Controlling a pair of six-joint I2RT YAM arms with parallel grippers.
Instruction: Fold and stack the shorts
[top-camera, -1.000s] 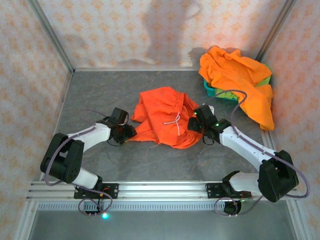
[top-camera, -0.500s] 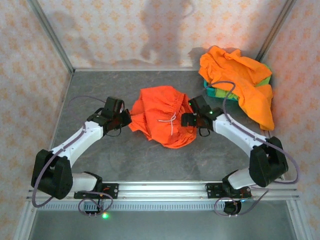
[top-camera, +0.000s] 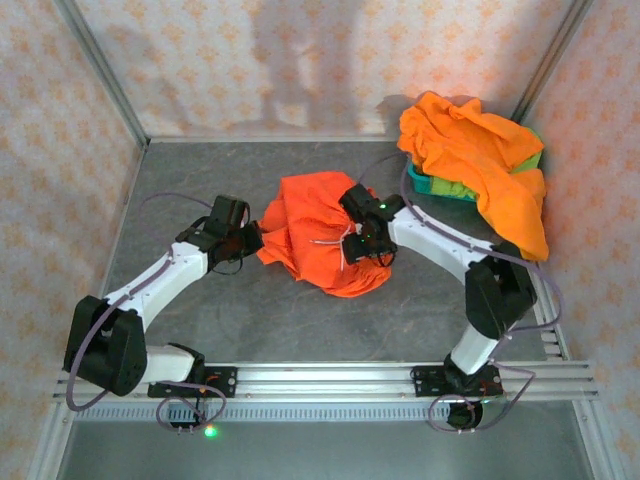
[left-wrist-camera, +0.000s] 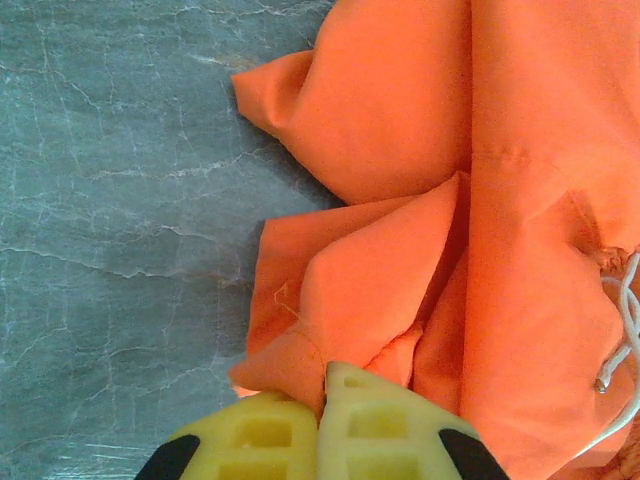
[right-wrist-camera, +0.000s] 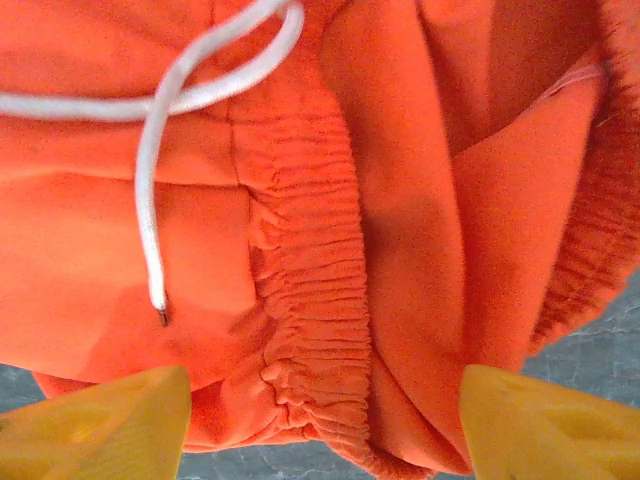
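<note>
A crumpled pair of bright orange shorts (top-camera: 312, 222) lies mid-table, its pale drawstring (top-camera: 345, 243) on top. My left gripper (top-camera: 250, 241) sits at its left edge, shut on a fold of the orange cloth (left-wrist-camera: 300, 345); the yellow fingertips (left-wrist-camera: 350, 400) press together with fabric pinched between them. My right gripper (top-camera: 366, 246) hovers over the right side of the shorts, open. In the right wrist view its yellow fingers (right-wrist-camera: 110, 420) stand wide on either side of the gathered elastic waistband (right-wrist-camera: 310, 320), with the drawstring (right-wrist-camera: 160, 180) above.
A teal mesh basket (top-camera: 428, 183) stands at the back right, heaped with more orange shorts (top-camera: 470, 145) and a lime-green pair (top-camera: 528, 155) spilling over its rim. Patterned walls close in the grey table (top-camera: 200, 180) on three sides. A metal rail (top-camera: 330, 378) runs along the near edge.
The left gripper shut on the shorts' left edge and moved up and away. The right arm swung left over the shorts, which bunched into a tighter heap.
</note>
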